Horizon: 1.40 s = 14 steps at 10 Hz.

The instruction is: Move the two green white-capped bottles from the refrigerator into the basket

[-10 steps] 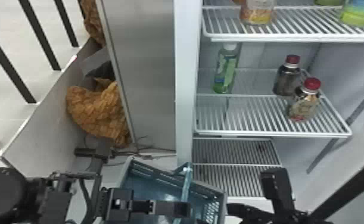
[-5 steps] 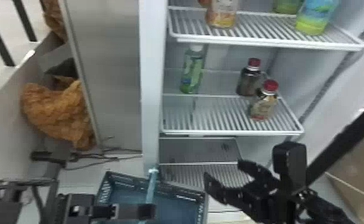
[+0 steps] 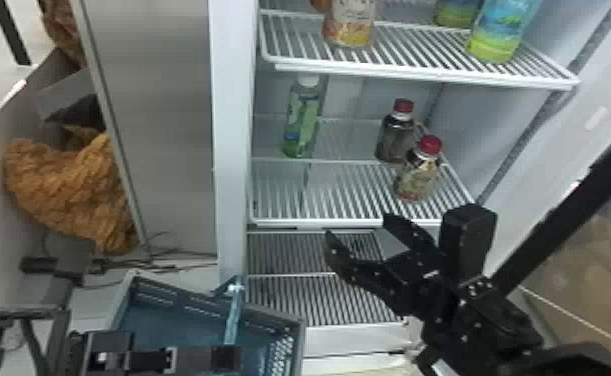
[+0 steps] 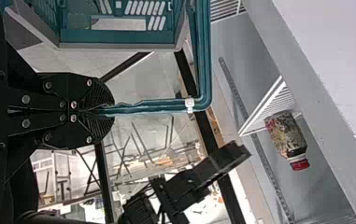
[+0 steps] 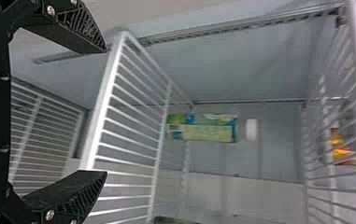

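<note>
One green white-capped bottle stands upright at the left of the middle refrigerator shelf; the right wrist view has this bottle beyond the shelf's front edge. Below and to the right of it, before the shelf's front edge, is my right gripper, open with nothing between its fingers; in its wrist view my right gripper is well short of the bottle. At the bottom of the head view, my left gripper is at the teal basket. In its wrist view my left gripper is shut on the handle of the basket.
Two red-capped bottles, one behind and one in front, stand on the shelf's right side. An upper shelf holds several larger bottles. The refrigerator's upright left edge and a dark bar flank the opening.
My right gripper has risen from the bottom of the head view toward the middle shelf, its fingers now seen spread. The head view has shifted sideways. The left gripper keeps by the basket.
</note>
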Each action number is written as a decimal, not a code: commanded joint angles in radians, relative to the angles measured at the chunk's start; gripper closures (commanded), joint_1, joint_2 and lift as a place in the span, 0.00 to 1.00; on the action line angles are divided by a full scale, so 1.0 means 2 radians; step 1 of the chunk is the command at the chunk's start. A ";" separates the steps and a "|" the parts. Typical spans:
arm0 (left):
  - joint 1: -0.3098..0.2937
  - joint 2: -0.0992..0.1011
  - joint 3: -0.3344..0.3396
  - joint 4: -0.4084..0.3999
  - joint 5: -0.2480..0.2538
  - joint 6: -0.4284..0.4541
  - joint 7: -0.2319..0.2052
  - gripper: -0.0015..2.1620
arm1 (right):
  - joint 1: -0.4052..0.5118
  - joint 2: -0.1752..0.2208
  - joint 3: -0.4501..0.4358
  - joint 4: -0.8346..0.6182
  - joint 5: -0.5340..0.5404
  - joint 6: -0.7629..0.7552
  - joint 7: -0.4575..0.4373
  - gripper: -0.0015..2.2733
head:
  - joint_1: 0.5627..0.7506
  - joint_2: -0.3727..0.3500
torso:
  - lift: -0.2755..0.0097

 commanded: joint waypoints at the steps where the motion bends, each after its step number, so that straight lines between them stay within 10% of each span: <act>1: 0.001 0.000 0.001 0.000 0.001 0.000 0.000 0.54 | -0.018 0.000 0.015 0.036 -0.004 -0.050 -0.009 0.05 | 0.70 0.27 | 0.04; 14: -0.002 0.002 -0.005 0.000 0.008 0.000 0.000 0.54 | -0.192 0.019 0.050 0.324 -0.005 -0.260 -0.074 0.00 | 0.70 0.31 | 0.04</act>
